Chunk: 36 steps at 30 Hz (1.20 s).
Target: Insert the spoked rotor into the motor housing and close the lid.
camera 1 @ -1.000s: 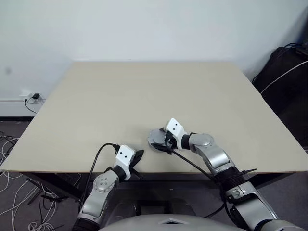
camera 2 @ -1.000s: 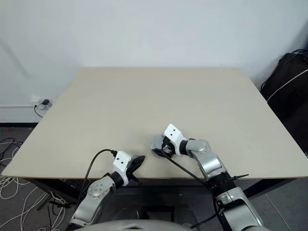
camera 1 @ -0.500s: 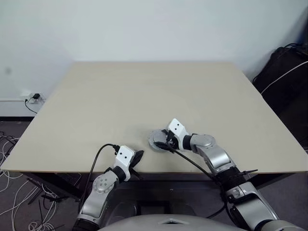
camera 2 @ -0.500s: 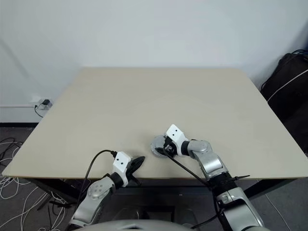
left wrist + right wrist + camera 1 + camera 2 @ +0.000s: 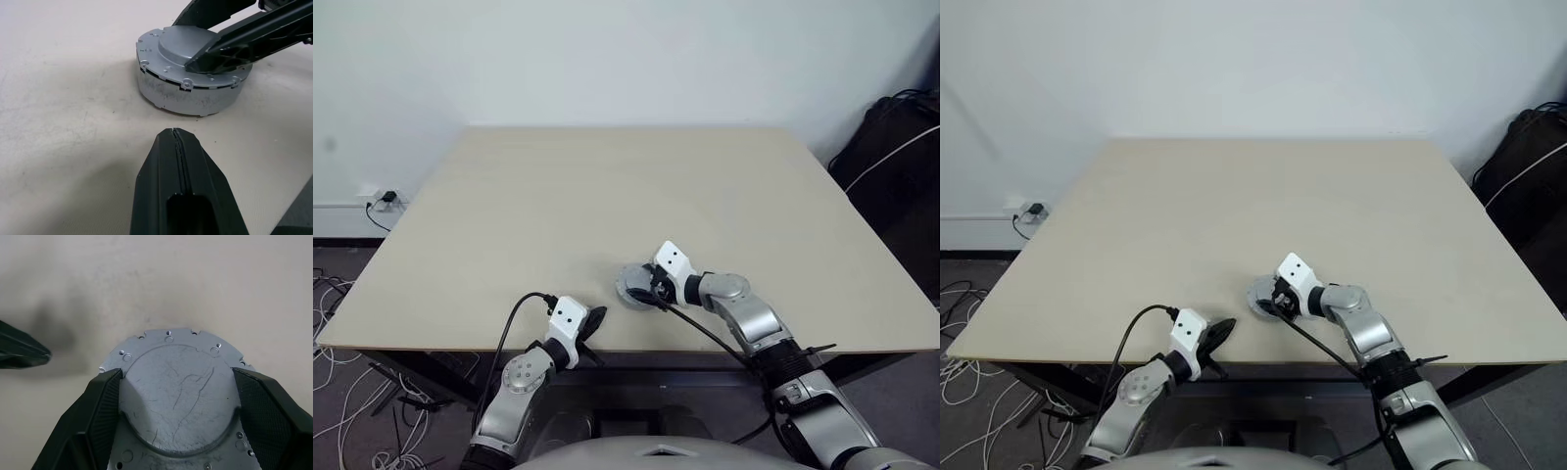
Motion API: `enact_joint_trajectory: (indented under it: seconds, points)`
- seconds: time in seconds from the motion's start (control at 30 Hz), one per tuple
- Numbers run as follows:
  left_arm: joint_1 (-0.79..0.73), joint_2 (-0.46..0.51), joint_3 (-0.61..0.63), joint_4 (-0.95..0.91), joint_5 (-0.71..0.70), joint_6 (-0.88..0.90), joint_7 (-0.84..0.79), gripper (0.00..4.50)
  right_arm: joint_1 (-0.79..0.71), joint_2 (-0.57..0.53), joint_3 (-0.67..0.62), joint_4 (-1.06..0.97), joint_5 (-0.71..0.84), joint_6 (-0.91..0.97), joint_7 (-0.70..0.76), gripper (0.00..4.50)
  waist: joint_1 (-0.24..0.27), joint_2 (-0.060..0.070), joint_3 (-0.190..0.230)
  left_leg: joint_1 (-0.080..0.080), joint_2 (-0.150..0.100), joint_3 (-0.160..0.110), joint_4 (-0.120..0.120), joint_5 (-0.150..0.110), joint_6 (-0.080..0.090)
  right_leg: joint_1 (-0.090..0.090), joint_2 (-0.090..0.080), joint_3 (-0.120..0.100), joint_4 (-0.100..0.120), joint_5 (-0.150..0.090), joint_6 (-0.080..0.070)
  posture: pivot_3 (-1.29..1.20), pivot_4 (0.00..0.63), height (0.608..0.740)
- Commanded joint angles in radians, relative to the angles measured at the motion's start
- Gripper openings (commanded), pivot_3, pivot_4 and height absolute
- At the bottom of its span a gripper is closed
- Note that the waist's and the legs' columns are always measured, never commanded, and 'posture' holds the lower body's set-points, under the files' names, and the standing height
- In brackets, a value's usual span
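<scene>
Left to right. Wall socket (image 5: 382, 199) with one plug sat far left, off the table (image 5: 607, 186).

Left gripper (image 5: 594, 316) hung at the near table edge, jaws pressed fully together and empty. It had not moved from a second earlier.

Just beside it on the table stood the motor housing (image 5: 186, 100), a silver-grey drum. The lid (image 5: 176, 387) lay flat on top of it, rim holes all round. Same spot as a second earlier. The whole head view had shifted a touch, so that was the camera and not the parts.

Right gripper (image 5: 644, 292) reached over the drum from the right. Its fingers (image 5: 105, 401) straddled the lid's raised round centre, one pad against each side, so the jaws stood fairly wide but gripped the lid. It had sat over the drum with its jaws wider a second earlier; they had since closed in.

What it meant, as a judgement: nothing big had changed. The lid was already down on the housing, and the spoked rotor was most likely inside under it, so the insert step looked done. Only seating or pressing the lid home seemed left. Whether the lid was fully seated I could not tell; a thin dark gap ran under its rim in the left wrist view.

Black bag (image 5: 901, 147) stood on the floor, far right.

Counts: one table, one housing, one lid, two grippers, one socket, one bag.
</scene>
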Motion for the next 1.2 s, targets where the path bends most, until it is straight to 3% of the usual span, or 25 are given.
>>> enact_joint_trajectory:
  seconds: [0.03,0.4,0.7,0.9,1.2]
  points:
    - [0.0,-0.002,-0.002,-0.052,-0.002,-0.003,0.006,0.0,-0.012,-0.007,0.003,0.002,-0.04,0.022,-0.033,3.21,0.0,0.0,0.0,0.001,0.0,0.0,0.0,0.0,0.0,0.0,0.0,0.0,0.0,0.0,0.0,0.0,0.0,0.74]
    - [-0.024,-0.017,0.007,-0.062,-0.011,0.002,0.015,0.0,-0.015,-0.03,0.036,-0.008,-0.064,0.078,-0.016,3.21,0.001,0.0,0.0,0.009,0.0,0.0,0.0,0.0,0.0,0.008,0.0,0.0,0.0,-0.001,0.0,0.0,0.0,0.74]
    - [-0.281,-0.067,0.073,0.103,-0.02,0.069,0.06,0.0,-0.001,-0.014,0.039,-0.034,-0.052,0.1,-0.034,3.21,0.007,-0.001,-0.001,0.009,0.0,0.001,0.0,0.0,0.0,0.008,0.0,-0.001,0.0,0.0,0.001,0.0,0.0,0.74]
    - [-0.443,-0.097,0.103,0.276,-0.082,0.139,-0.003,0.0,0.011,-0.009,0.04,-0.055,-0.053,0.112,-0.048,3.21,0.007,-0.003,-0.001,0.008,0.0,0.0,-0.001,0.0,0.0,0.006,0.001,-0.001,-0.001,0.0,0.001,0.0,0.0,0.74]
    - [-0.536,-0.099,0.105,0.342,-0.155,0.32,-0.126,0.0,0.024,-0.011,0.039,-0.075,-0.054,0.122,-0.065,3.21,-0.002,-0.003,-0.001,0.008,-0.001,0.0,-0.001,0.0,0.001,0.006,0.0,-0.001,-0.001,0.0,0.001,0.0,0.0,0.74]
